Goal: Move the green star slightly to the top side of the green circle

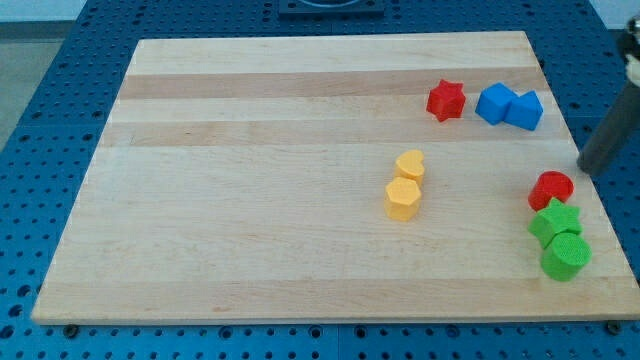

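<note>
- The wooden board [300, 120] carries all the blocks, and the task's blocks lie close to its edge at the view's right, near the bottom corner. I judge this the largest risk: a push toward the view's right or bottom could send a block off the board.
- The green star [554, 220] touches the green circle [565, 256] and lies just above it, a little to the view's left. It also touches, or nearly touches, the red circle [551, 188] above it.
- Because these three are packed in one column, a push on the star could drag the green circle with it, or press the red circle away toward the view's top. Then the reference block moves and the placement is lost.
- The star seems already almost on the top side of the circle, so only a small correction is probably needed. A long stroke would overshoot.
- The rod enters from the view's upper right and leans down toward the left. My tip [584, 168] rests at the board's right edge, just right of the red circle and above the star, touching no block as far as I can see.
- The tool is a plain rod with nothing to open or close. It grips nothing.
- Well apart are the blue blocks [509, 106], the red star [446, 100], and the two yellow blocks [405, 186].
</note>
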